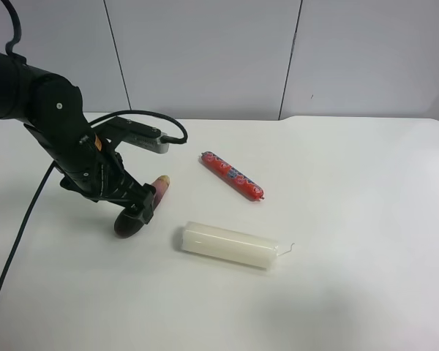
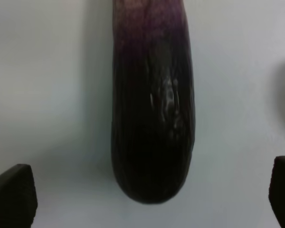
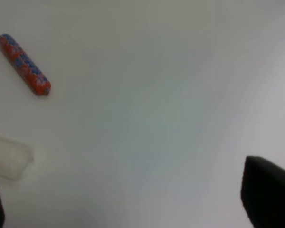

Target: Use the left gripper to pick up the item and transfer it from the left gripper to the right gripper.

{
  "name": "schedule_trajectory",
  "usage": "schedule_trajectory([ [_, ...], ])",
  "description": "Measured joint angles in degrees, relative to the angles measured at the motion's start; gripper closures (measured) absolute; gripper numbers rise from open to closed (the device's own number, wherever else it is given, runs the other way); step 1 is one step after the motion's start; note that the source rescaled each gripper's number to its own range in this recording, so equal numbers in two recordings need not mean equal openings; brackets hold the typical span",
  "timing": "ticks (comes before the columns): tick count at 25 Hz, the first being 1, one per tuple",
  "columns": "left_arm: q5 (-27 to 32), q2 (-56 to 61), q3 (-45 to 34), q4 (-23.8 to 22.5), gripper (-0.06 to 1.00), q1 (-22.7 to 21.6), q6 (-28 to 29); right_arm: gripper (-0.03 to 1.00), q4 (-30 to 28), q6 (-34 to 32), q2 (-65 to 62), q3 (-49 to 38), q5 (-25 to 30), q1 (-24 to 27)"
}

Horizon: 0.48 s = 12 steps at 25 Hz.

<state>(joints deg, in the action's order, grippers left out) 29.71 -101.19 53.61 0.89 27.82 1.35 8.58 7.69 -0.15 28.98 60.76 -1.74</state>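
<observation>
The item, a glossy dark purple eggplant (image 1: 159,189) with a pinkish tip, lies on the white table (image 1: 336,190). My left gripper (image 1: 137,210), on the black arm at the exterior high view's left, hangs low right over the eggplant and hides its middle. In the left wrist view the eggplant (image 2: 152,109) runs lengthwise between the two black fingertips (image 2: 12,192), which stand wide apart and clear of its sides, so the left gripper (image 2: 147,190) is open. The right gripper (image 3: 133,204) is open and empty above bare table, and does not show in the exterior high view.
A red patterned sausage (image 1: 232,175) lies beyond the eggplant, also seen from the right wrist as the sausage (image 3: 23,64). A white cylinder candle (image 1: 230,245) lies just in front and to the right of the eggplant. A black cable (image 1: 18,241) trails off the table's front left.
</observation>
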Motion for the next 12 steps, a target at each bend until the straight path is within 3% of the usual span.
schedule_trajectory([
  [12,-3.6,-6.5,0.0,0.3,-0.06,0.0,0.0,-0.03,0.0,0.0,0.0,0.0,0.0,0.0],
])
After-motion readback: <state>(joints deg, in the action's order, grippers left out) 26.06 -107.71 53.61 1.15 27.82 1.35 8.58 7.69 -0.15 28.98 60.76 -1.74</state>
